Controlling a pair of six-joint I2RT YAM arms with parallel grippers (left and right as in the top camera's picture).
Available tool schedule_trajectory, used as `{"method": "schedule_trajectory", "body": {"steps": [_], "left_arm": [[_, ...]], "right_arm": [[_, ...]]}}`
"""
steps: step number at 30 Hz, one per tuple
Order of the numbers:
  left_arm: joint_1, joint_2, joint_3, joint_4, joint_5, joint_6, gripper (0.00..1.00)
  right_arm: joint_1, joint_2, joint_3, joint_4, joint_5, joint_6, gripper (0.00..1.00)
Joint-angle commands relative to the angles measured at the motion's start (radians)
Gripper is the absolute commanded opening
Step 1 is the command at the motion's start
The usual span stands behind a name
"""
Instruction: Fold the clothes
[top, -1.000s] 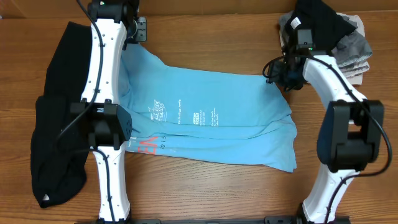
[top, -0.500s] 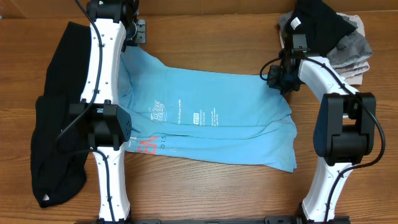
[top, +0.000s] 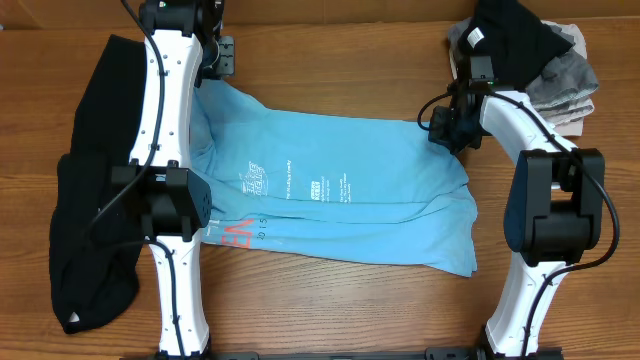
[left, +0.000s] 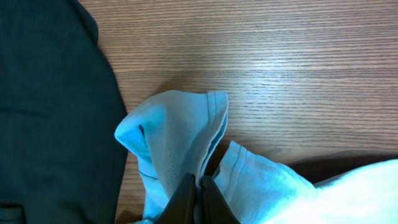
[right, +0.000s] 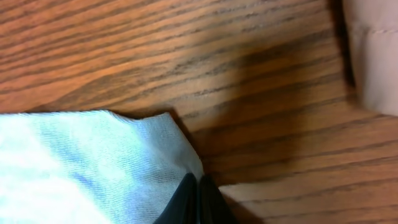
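Both the left claw (left: 199, 188) and right claw (right: 198, 186) pinch corners of the light blue fabric T-shirt (top: 360, 170) spread between them, for folding.

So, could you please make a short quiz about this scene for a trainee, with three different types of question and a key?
1. True or false: the left gripper stands open above the light blue T-shirt.
2. What does the right gripper pinch? A: a corner of the T-shirt. B: a sock. C: nothing.
3. Fill the gap: the large garment lying beside the left arm is ____ in colour.

Key: 1 false, it is shut on a fold of the T-shirt; 2 A; 3 black.
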Motion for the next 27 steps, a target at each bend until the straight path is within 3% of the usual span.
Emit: {"method": "schedule_trajectory", "body": {"steps": [1, 14, 20, 27], "left_arm": [[0.005, -0.042, 0.022, -0.006, -0.003, -0.006, 0.04], [0.005, -0.042, 0.022, -0.013, -0.005, -0.006, 0.04], [0.005, -0.042, 0.022, -0.011, -0.006, -0.006, 0.04], [0.005, -0.042, 0.022, -0.012, -0.005, -0.006, 0.04]], "right_arm": [[-0.001, 0.006, -0.001, -0.016, -0.019, 0.002, 0.04], [0.023, -0.114, 0.038, -0.142, -0.010, -0.054, 0.04], [0.095, -0.142, 0.037, -0.212, 0.081, -0.052, 0.04], [0.213, -0.142, 0.035, -0.294, 0.174, 0.042, 0.04]]}}
